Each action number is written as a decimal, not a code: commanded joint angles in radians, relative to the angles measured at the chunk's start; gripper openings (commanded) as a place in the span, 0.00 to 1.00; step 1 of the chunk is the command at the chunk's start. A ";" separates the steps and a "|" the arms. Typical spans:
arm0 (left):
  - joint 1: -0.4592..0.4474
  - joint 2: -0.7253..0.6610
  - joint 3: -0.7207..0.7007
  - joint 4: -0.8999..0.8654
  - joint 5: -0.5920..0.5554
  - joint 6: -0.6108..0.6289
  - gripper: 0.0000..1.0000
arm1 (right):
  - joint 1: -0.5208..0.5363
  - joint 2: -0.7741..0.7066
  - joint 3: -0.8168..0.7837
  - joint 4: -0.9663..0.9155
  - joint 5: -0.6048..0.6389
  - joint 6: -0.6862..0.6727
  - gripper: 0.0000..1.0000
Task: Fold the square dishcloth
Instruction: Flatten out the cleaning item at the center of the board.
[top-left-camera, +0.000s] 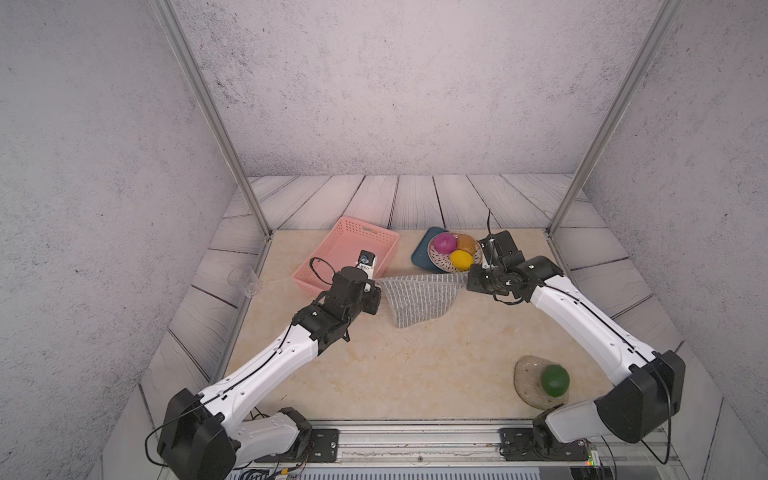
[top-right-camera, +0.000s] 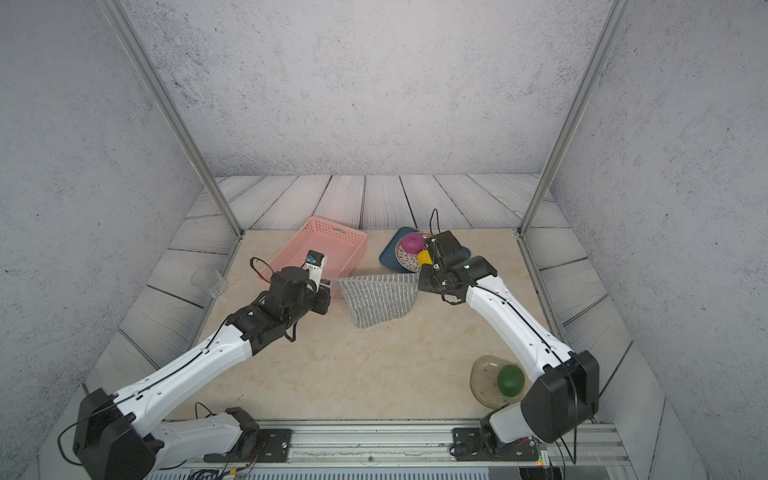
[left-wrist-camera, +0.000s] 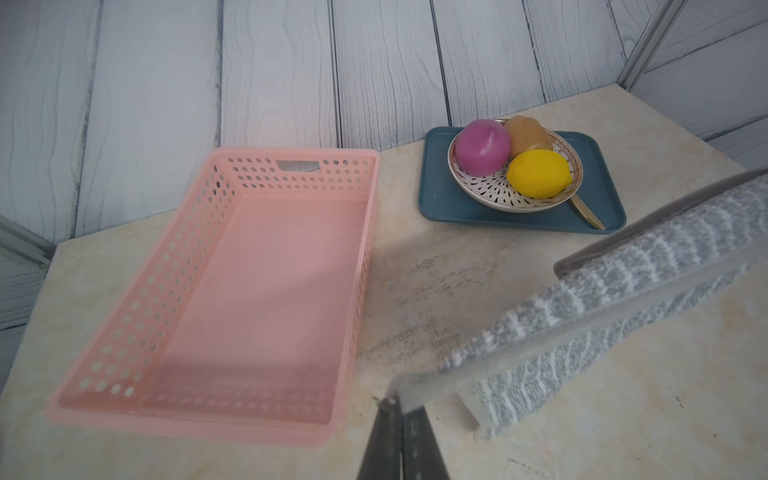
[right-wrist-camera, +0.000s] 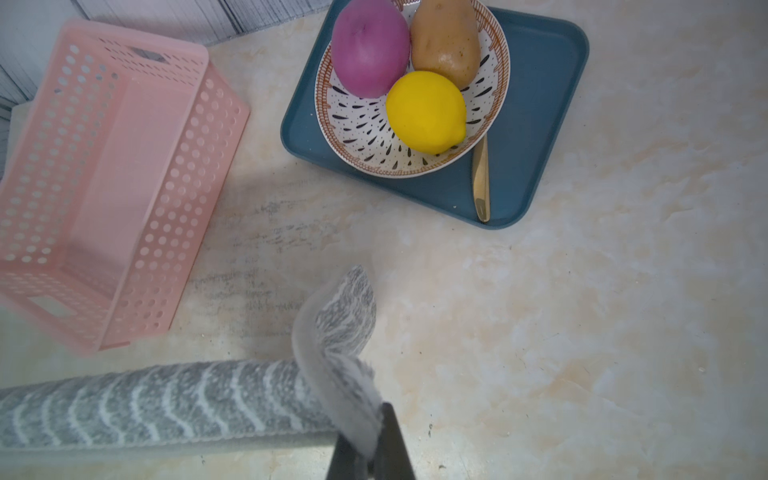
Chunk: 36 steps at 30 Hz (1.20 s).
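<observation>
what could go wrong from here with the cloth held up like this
1. The right jaws pinch only a thin corner of the square dishcloth; it could slip out once the fold is carried over.
2. The plate sits beyond the held edge; a swing that way might brush it.
3. The left jaws sit beside the pink basket and might nudge it.

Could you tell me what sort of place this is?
Likely a lab robot cell staged as a kitchen counter: aluminium frame posts, printed plank backdrop, marble-look tabletop holding a pink basket and fruit plate.
</observation>
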<state>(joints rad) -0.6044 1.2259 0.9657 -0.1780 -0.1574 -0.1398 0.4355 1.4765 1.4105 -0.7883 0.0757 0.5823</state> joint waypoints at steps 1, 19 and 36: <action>0.058 0.046 0.108 0.035 0.069 0.028 0.00 | -0.051 0.045 0.068 -0.013 -0.048 0.001 0.00; -0.044 -0.016 -0.335 0.048 0.255 -0.187 0.00 | -0.056 -0.131 -0.639 0.237 -0.202 0.213 0.07; -0.187 -0.211 -0.370 -0.186 0.169 -0.336 0.70 | -0.009 -0.345 -0.751 0.149 -0.085 0.224 0.40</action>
<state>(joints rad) -0.7879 1.0473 0.5541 -0.2955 0.0811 -0.4461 0.4225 1.1652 0.6285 -0.6022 -0.0700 0.8379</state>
